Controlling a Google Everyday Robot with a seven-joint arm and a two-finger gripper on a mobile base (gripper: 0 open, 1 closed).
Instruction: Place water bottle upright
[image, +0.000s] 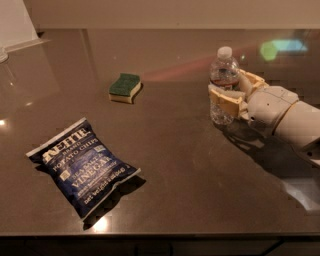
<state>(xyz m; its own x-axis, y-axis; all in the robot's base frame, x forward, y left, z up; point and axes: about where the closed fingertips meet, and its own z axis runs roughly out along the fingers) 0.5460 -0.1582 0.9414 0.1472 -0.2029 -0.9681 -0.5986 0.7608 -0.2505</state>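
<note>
1. We see the water bottle (223, 67) standing upright on the dark table (175, 165), right of centre. The gripper (227, 92) is clamped around its middle, one finger in front and one behind.
2. If the jaws open unevenly, one finger can drag the light bottle and tip it.
3. If its base is not fully seated, letting go may make it wobble over.
4. A low retreat of the arm risks clipping the bottle. The sponge (125, 87) and chip bag (82, 167) lie well apart, so we judge them no hazard.
</note>
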